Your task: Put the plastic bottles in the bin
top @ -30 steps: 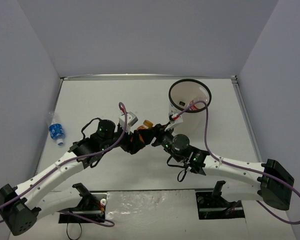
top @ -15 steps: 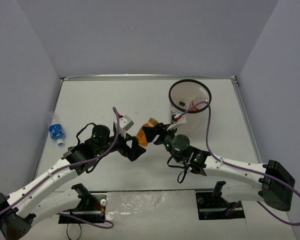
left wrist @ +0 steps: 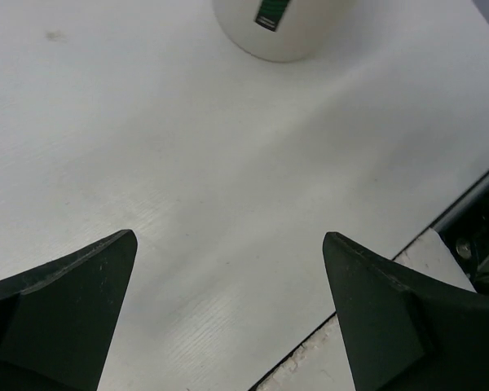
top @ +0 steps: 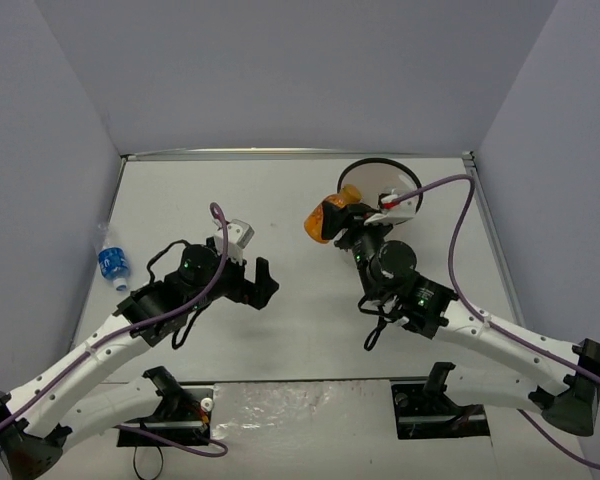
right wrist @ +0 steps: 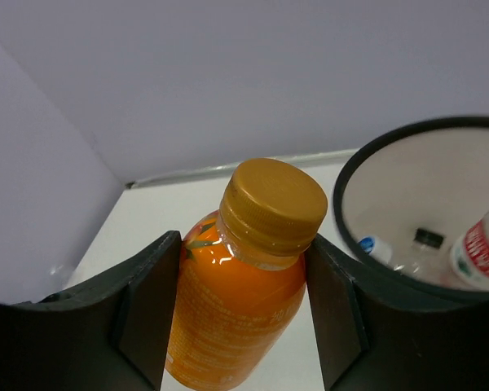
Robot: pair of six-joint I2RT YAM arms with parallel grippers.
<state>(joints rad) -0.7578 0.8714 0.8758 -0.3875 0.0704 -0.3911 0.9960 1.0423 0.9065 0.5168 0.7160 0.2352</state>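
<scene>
Since the orange bottle (top: 323,218) is being held just outside the bin (top: 380,161), at the rim's 9 o'clock side in the top view, the step in hand is being judged as the carry over the opening. The bottle is being pinched by its body between the fingers of the right hand (right wrist: 243,273), clear of the table (top: 280,200).

For a clean drop, the bottle is best being carried further toward 2 o'clock until all of it is hanging over the bin's mouth (the black rim is the part likely to be struck), and only then are the fingers being spread.

The cap is being pointed at the bin, so the long axis is running from about 7 o'clock to 1 o'clock, seemingly tilted with the cap end higher; a cap-first entry is being favoured. Other bottles, a red-labelled one (right wrist: 477,257) among them, are lying inside.

The left hand (top: 258,283) is being held spread and empty over the table, while a blue-labelled bottle (top: 111,262) is lying at the table's 9 o'clock edge.
</scene>
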